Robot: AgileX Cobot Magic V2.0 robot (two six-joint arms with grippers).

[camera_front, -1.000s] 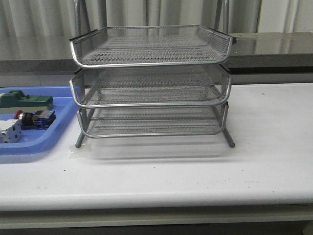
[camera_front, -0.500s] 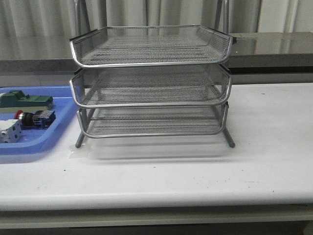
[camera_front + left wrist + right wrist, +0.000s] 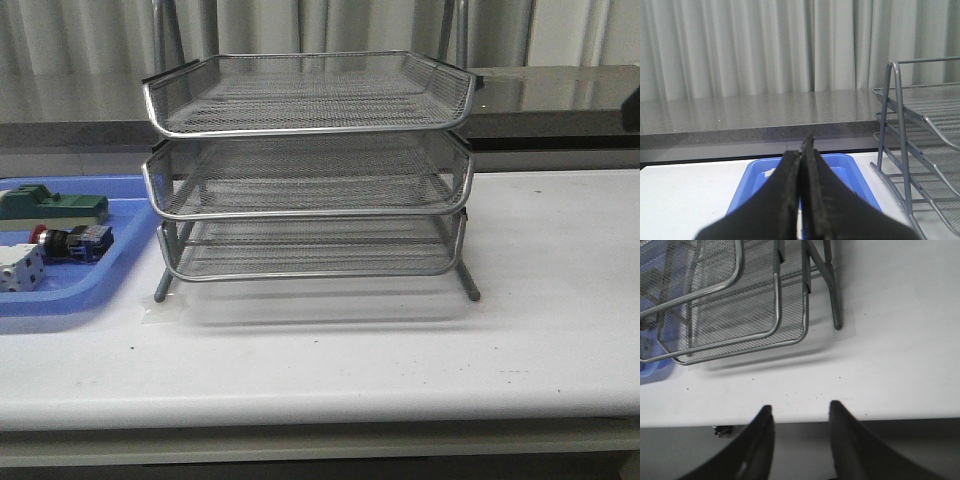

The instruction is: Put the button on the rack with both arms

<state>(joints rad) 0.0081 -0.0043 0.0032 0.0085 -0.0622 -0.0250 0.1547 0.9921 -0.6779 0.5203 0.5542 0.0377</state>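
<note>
The button point(image 3: 70, 241), with its red head, black body and blue rear block, lies in the blue tray point(image 3: 60, 300) at the table's left. The silver three-tier wire rack point(image 3: 308, 170) stands mid-table with nothing on its tiers. My left gripper point(image 3: 801, 152) is shut with nothing between its fingers, and it hovers in front of the blue tray point(image 3: 850, 172) with the rack point(image 3: 920, 125) off to one side. My right gripper point(image 3: 801, 409) is open and empty above the table's front edge, short of the rack's point(image 3: 740, 305) corner leg. The right wrist view shows part of the button at its left edge.
A green block point(image 3: 55, 205) and a white boxy component point(image 3: 18, 268) share the blue tray with the button. A grey counter and curtains run behind the table. A dark shape point(image 3: 632, 105) shows at the front view's right edge.
A dark shape has come into the front view at the right edge. The rack, the tray and its parts have not moved.
</note>
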